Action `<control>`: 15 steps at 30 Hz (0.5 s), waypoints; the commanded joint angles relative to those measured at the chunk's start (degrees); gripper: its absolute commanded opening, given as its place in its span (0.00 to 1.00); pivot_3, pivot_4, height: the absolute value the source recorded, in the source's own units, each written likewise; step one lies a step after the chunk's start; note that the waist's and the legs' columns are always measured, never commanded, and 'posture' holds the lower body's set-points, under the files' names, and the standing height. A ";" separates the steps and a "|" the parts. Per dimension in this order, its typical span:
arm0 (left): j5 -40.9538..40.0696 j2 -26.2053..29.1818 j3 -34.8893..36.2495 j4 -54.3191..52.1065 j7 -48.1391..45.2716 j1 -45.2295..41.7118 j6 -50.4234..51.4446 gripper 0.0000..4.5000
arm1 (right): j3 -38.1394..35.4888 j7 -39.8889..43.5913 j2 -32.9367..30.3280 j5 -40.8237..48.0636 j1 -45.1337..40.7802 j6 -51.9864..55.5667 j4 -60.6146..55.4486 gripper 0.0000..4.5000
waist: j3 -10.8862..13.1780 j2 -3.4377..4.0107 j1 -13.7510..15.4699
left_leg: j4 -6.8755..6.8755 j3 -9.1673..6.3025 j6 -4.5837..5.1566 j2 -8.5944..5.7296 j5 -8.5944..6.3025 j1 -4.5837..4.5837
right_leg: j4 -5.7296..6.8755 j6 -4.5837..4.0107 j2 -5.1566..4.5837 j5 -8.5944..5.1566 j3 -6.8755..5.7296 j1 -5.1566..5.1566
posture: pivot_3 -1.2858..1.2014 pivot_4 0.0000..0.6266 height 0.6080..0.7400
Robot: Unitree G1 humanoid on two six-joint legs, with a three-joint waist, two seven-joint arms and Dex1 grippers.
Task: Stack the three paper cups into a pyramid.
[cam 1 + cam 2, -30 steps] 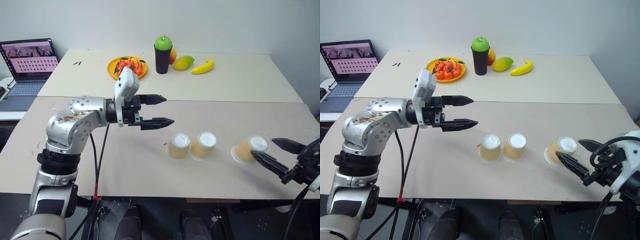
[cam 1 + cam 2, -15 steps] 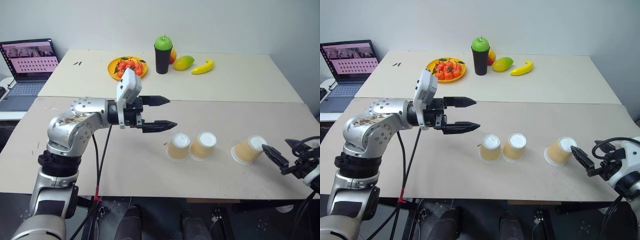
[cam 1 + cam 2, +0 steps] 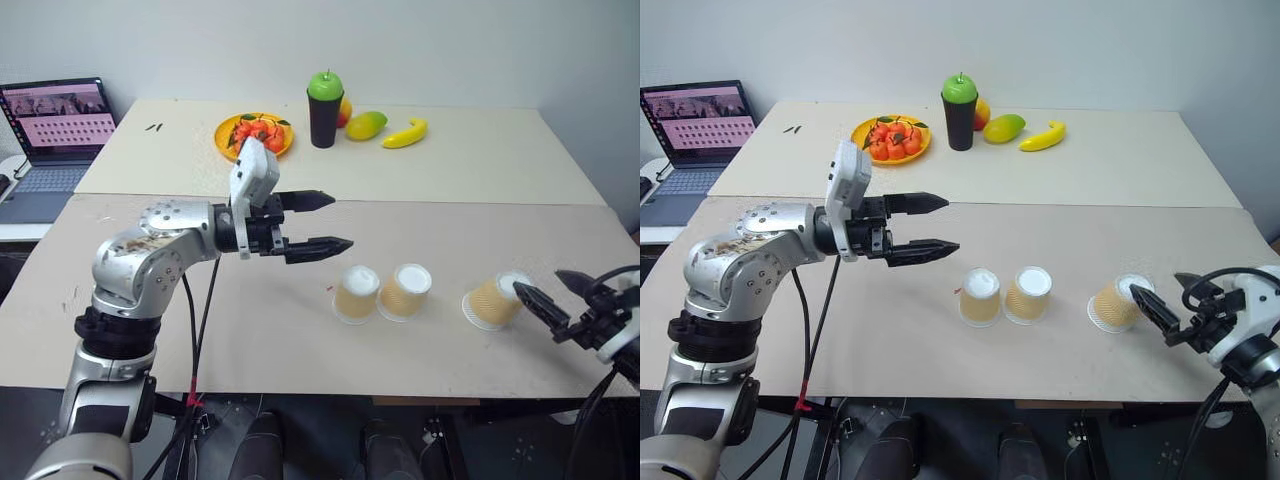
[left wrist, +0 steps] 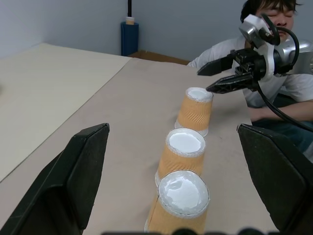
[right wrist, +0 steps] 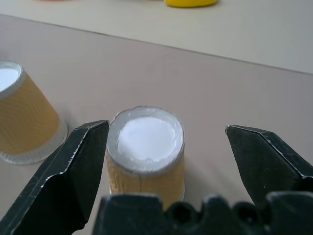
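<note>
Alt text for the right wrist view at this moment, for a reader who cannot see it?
An upside-down tan ribbed paper cup stands on the table between the two open black fingers of the right end effector, one finger close beside it. A second upside-down cup stands off to one side, and a yellow object lies at the far edge.

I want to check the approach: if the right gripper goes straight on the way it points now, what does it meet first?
Most likely the rightmost paper cup, standing upside down between the open fingers of the right gripper; exact depth is unclear.
</note>
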 commanded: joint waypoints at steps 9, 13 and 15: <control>1.00 0.05 0.03 -1.31 -0.24 -0.34 -2.02 0.99 | 2.47 0.54 -0.61 0.45 -0.32 0.05 -2.44 1.00 | 0.00 0.00 0.05 | 0.01 0.00 0.00 -0.01 0.00 -0.01 | 0.00 0.00 0.00 0.00 0.00 0.00 | 0.52 0.24 0.94; 1.02 0.03 0.16 -1.40 -0.30 -0.33 -1.91 0.99 | 3.62 1.07 -0.79 -0.59 -0.86 -1.17 -0.41 1.00 | 0.00 0.00 0.00 | 0.01 0.00 0.00 -0.01 0.00 -0.01 | 0.00 0.00 0.00 0.00 0.00 0.00 | 0.52 0.24 0.94; 0.99 0.06 0.26 -1.54 -0.26 -0.34 -1.74 0.99 | 4.14 1.47 -0.85 -0.73 -1.00 -1.32 0.01 1.00 | 0.00 0.00 0.02 | 0.01 0.00 0.00 -0.01 0.00 0.00 | 0.00 0.00 0.00 0.00 0.00 0.00 | 0.52 0.24 0.94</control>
